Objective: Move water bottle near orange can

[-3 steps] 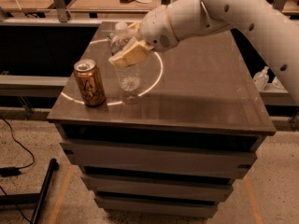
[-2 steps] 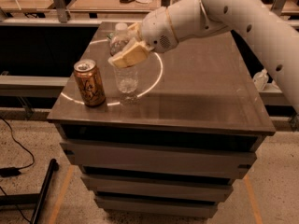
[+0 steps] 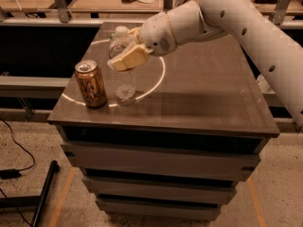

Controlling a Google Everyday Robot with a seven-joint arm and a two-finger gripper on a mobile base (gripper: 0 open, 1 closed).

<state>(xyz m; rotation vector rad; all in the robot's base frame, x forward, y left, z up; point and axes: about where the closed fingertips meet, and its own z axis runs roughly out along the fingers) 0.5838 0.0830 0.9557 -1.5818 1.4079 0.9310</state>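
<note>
**Item 1: water bottle** [image 3: 125, 85]. Clear ribbed plastic w/ white cap.
- Stood upright at approx. 3 o'clock of the orange can [image 3: 90, 83], just beside it. A narrow gap showed btwn them, so no touching.
- Base looked to be on the worktop [image 3: 203, 91] or just above it; contact couldn't be confirmed.
- Change vs. 1 s ago: bottle had come down and shifted slightly toward 9 o'clock, i.e. toward the can. Its base had sat higher and further off before.

**Item 2: orange can.** Upright, silver top, nr the worktop's front-left corner. Posn unchanged over the same interval.

**Item 3: gripper** [image 3: 124, 59]. Sat on the bottle's upper body, below the cap, w/ jaws clenched round it and still grasping. Arm [image 3: 246, 22] reached in from approx. 2 o'clock.

**Item 4: worktop.** Dark, flat. A bright ring of light [image 3: 162, 74] lay on it, and the bottle's base sat at the ring's near arc.

**Assessment (judgement only).**
- The carry looked essentially done, since the bottle was already near the can.
- Outstanding steps: seat the base fully, release the jaws, then withdraw up and back toward 2 o'clock.
- Risk: the bottle is tall and prob. light. A dragging jaw on exit could tip it toward 9 o'clock into the can.
</note>
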